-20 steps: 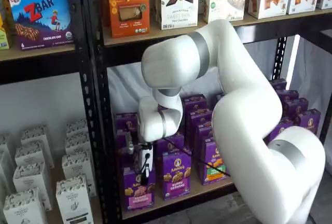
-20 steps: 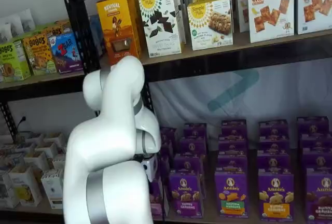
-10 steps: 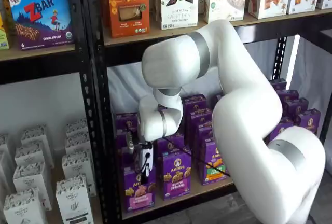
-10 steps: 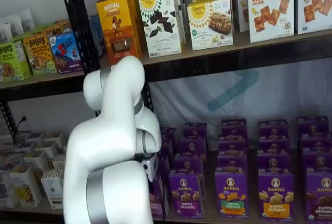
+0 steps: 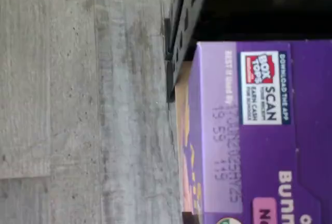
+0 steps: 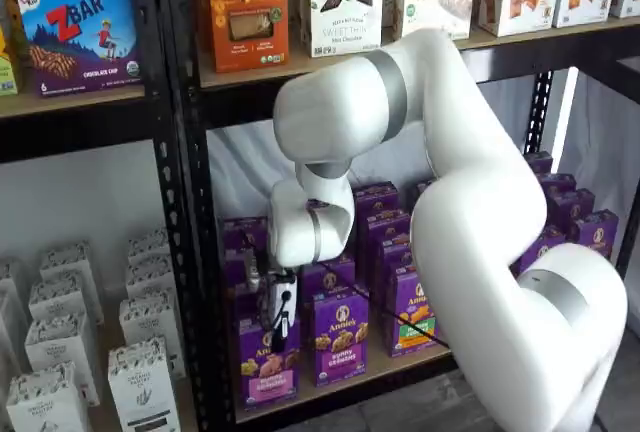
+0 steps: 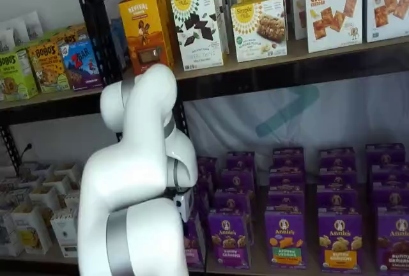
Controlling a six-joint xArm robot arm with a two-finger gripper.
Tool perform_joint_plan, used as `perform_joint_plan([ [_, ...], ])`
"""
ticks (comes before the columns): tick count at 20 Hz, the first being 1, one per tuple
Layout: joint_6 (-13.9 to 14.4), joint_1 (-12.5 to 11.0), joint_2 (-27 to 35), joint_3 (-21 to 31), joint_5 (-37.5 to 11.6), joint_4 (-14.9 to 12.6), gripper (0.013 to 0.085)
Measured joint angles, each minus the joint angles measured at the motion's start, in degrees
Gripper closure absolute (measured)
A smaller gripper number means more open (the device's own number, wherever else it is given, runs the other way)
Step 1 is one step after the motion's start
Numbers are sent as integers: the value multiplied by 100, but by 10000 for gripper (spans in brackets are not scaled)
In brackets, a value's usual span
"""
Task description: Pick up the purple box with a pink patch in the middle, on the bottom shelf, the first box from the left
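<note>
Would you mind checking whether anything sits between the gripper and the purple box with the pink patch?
Nothing visible does: in a shelf view the gripper hangs directly over the purple box, at its top edge.

The big white arm [image 7: 134, 199] blocks most of the purple box with the pink patch [image 7: 193, 244] in a shelf view, the wrist view cuts that box [image 5: 264, 130] off at two edges, and the white-bodied pincer [image 6: 277, 324] shows too small to judge its fingers.

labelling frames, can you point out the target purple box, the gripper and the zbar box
purple box [image 6: 266, 370], shelf view, pink patch on its front.
gripper [image 6: 279, 330], shelf view, black finger area.
zbar box [image 6: 78, 32], shelf view, front face.
</note>
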Motion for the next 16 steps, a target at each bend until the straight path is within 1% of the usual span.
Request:
perform_joint_plan([
  [2, -43, 13, -116, 121, 23, 60, 610],
  [3, -25, 21, -180, 196, 15, 47, 610],
  [5, 132, 35, -351, 406, -10, -111, 610],
  [7, 155, 63, -542, 646, -61, -114, 610],
  [9, 229, 80, -748, 893, -68, -179, 610],
  [13, 495, 83, -1213, 1451, -99, -469, 610],
  [16, 503, 63, -1745, 2044, -52, -503, 610],
])
